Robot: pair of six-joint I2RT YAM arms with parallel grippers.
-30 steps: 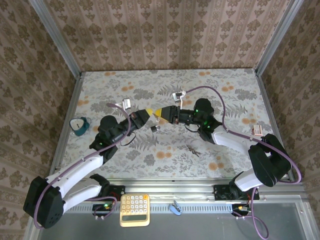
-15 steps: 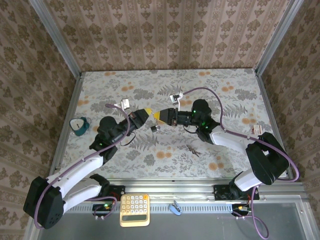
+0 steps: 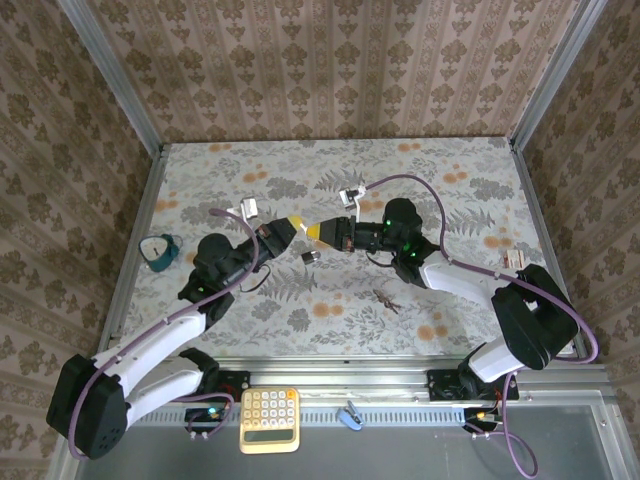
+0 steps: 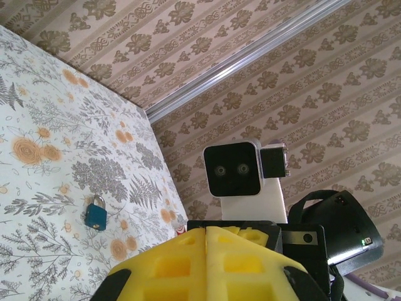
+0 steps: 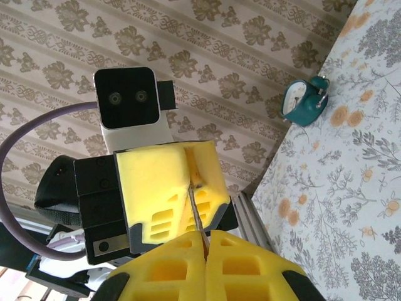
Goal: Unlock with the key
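Note:
A thin metal key (image 5: 195,210) bridges the two yellow grippers, which meet tip to tip above the middle of the table. My left gripper (image 3: 297,227) (image 5: 192,187) is shut on the key's far end. My right gripper (image 3: 319,232) (image 5: 203,237) is shut on its near end. In the left wrist view my own left gripper (image 4: 207,233) shows closed jaws, and the key is hidden behind them. A small blue padlock (image 4: 95,213) (image 3: 311,257) lies on the table below my right arm, and nothing is touching it.
A teal alarm clock (image 3: 158,250) (image 5: 305,100) lies near the table's left edge. A bunch of keys (image 3: 385,298) lies right of centre. A yellow calculator (image 3: 269,420) and a blue clip (image 3: 352,415) sit on the front ledge. Patterned walls enclose the table.
My right gripper has shifted slightly left and closed its jaws on the key that the left gripper holds. The left arm and the padlock have stayed put.

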